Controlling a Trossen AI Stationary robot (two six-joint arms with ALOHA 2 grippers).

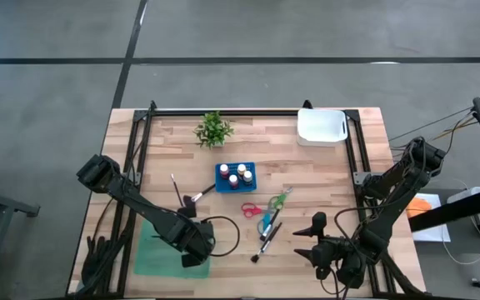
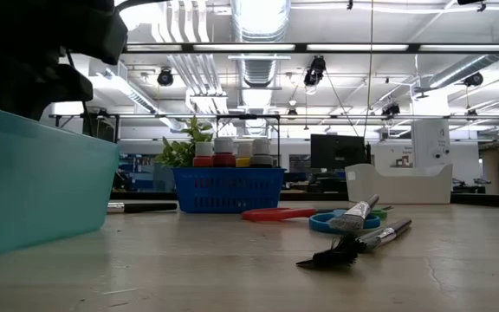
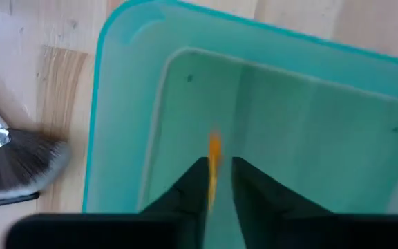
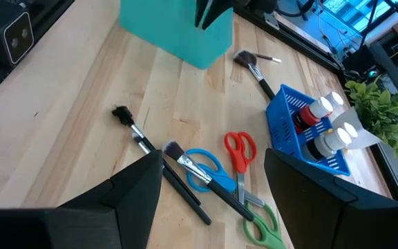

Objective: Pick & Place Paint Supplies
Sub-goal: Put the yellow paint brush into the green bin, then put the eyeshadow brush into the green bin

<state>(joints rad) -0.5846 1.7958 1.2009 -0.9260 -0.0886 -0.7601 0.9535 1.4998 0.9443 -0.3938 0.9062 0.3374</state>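
A teal bin [image 1: 150, 254] [image 3: 289, 104] stands at the table's near left. My left gripper [image 1: 194, 248] [image 3: 218, 176] hovers over its open top, opening to let go of a thin orange thing [image 3: 214, 153]. My right gripper [image 1: 307, 237] [image 4: 213, 183] is part open, near the table's near edge right of centre, touching nothing. Left of it, flat on the wood, lie red scissors [image 1: 252, 209], blue scissors [image 1: 267, 223], green scissors [image 1: 280, 200] and a dark brush [image 1: 265, 240]. Several paint bottles stand in a blue basket [image 1: 236, 176]. Two more brushes [image 1: 197, 198] [image 1: 176, 190] lie left of the basket. My left gripper is releasing the thin orange thing [image 3: 215, 162] from between its two fingers, which point down from above into the bin. Only a short length shows ahead of the fingertips, lifted clear of the bin's floor. I cannot tell what kind of thing it is.
A small potted plant [image 1: 213, 129] and a white tray [image 1: 321, 127] stand along the far edge. A black frame [image 1: 248, 111] runs along the far side and both arm bases. Scissors and a dark brush lie between the bin and my right gripper.
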